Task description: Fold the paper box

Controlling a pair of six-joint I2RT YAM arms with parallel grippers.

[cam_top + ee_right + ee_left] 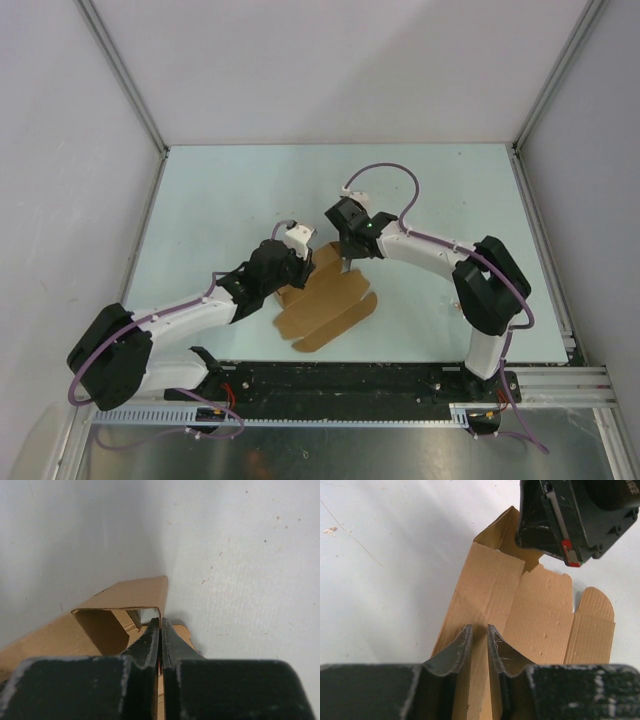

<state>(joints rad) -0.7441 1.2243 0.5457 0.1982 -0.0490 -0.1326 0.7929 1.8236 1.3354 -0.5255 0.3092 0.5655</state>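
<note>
The paper box [330, 305] is a brown die-cut cardboard piece, partly folded, lying in the middle of the table with its rounded flaps spread toward the near edge. In the left wrist view the paper box [540, 615] has one side panel raised. My left gripper [478, 627] straddles that panel's near end with its jaws nearly closed on it. In the right wrist view the paper box [100, 625] shows an upright corner wall, and my right gripper [160, 621] is shut on its thin edge. From above, the left gripper [300, 268] and right gripper [345, 265] stand close together at the box's far end.
The pale table [220, 200] is enclosed by white walls with metal corner posts. A black mounting rail [350, 380] runs along the near edge. The right gripper's body [575, 520] hangs just beyond the box in the left wrist view.
</note>
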